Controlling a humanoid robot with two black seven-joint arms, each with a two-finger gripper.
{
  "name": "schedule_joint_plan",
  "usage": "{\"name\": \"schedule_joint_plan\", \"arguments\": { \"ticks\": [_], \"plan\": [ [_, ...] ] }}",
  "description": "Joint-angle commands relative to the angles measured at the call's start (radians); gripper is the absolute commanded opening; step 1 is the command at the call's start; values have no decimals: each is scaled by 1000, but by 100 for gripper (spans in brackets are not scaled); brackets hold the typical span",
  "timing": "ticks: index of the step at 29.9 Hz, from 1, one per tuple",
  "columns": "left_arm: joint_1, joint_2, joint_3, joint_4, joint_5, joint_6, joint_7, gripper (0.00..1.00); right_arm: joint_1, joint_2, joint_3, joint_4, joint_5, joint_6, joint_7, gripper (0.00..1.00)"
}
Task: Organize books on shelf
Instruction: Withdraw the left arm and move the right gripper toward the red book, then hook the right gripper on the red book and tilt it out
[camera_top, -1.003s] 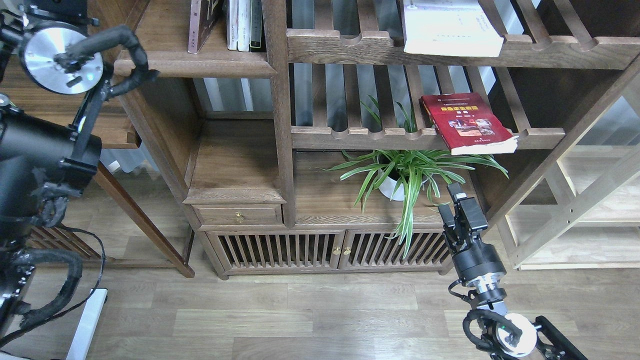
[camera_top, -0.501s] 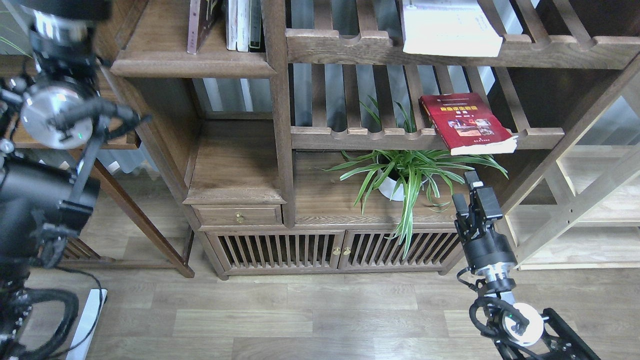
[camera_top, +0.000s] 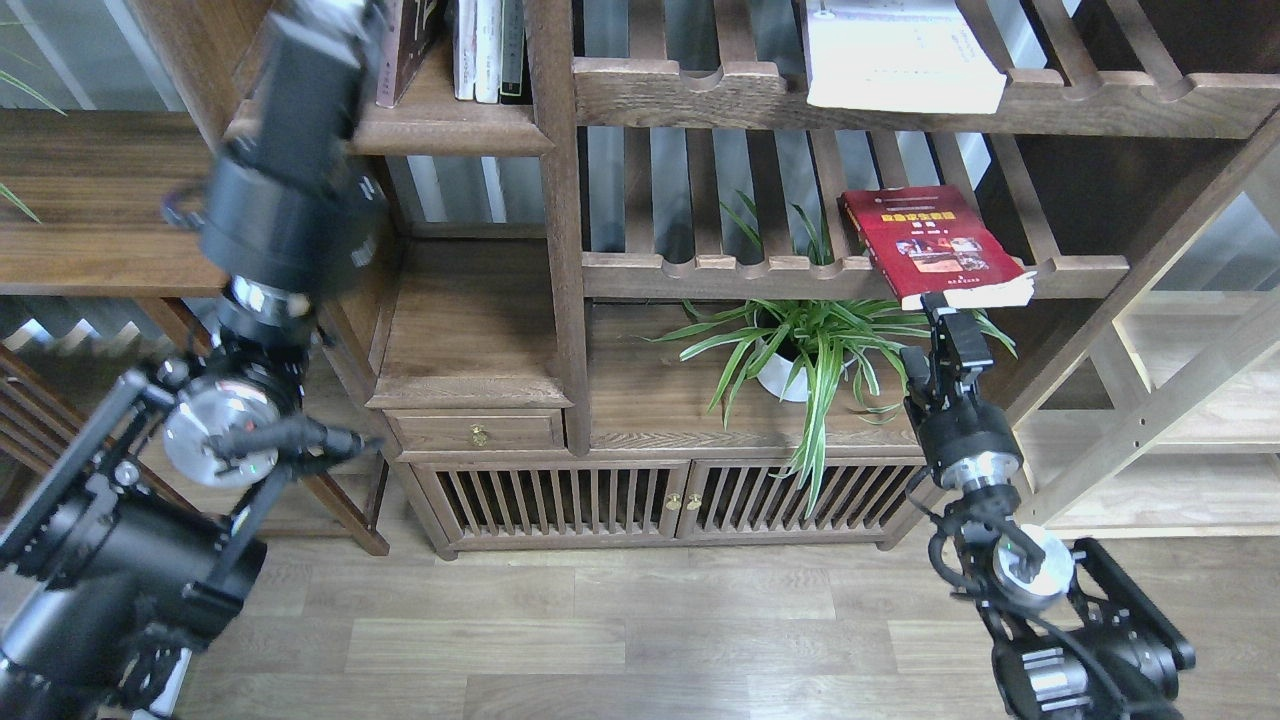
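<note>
The shelf (camera_top: 440, 135) is the solid dark board with a rounded lip at the top left. A dark maroon book (camera_top: 402, 55) stands on it beside thin white- and dark-spined books (camera_top: 488, 50). My left gripper (camera_top: 325, 40) reaches up just left of the maroon book, blurred and cut off by the frame's top edge. A bright red book (camera_top: 935, 245) lies flat on the middle slatted rack, its front corner overhanging. My right gripper (camera_top: 925, 325) points up just beneath that corner, open and empty. A thick white book (camera_top: 900, 60) lies on the upper slatted rack.
A potted spider plant (camera_top: 810, 345) stands under the red book, close to my right gripper. Lower left of it is a board with a brass-knobbed drawer (camera_top: 478, 433), above a cabinet with slatted doors (camera_top: 660, 500). A pale wooden frame (camera_top: 1150, 400) stands at the right.
My left arm has swung down and to the right, bringing its gripper beside the maroon book. My right gripper has moved a short way to just under the red book.
</note>
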Motion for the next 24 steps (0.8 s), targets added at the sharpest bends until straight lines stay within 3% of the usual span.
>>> {"name": "schedule_joint_plan", "arguments": {
  "ticks": [1, 3, 5, 13, 24],
  "plan": [
    [83, 6, 21, 7, 2, 0, 131, 99, 39, 0, 2, -35, 3, -28, -1, 91],
    [126, 5, 21, 9, 0, 0, 189, 99, 65, -1, 4, -62, 3, -48, -1, 91],
    [161, 6, 19, 7, 0, 0, 209, 99, 99, -1, 11, -96, 3, -74, 0, 91],
    [245, 43, 18, 7, 0, 0, 215, 99, 182, -1, 54, -183, 11, -173, -8, 91],
    [270, 100, 18, -7, -2, 0, 215, 99, 283, -3, 57, -334, 30, -181, -32, 91]
  ]
}}
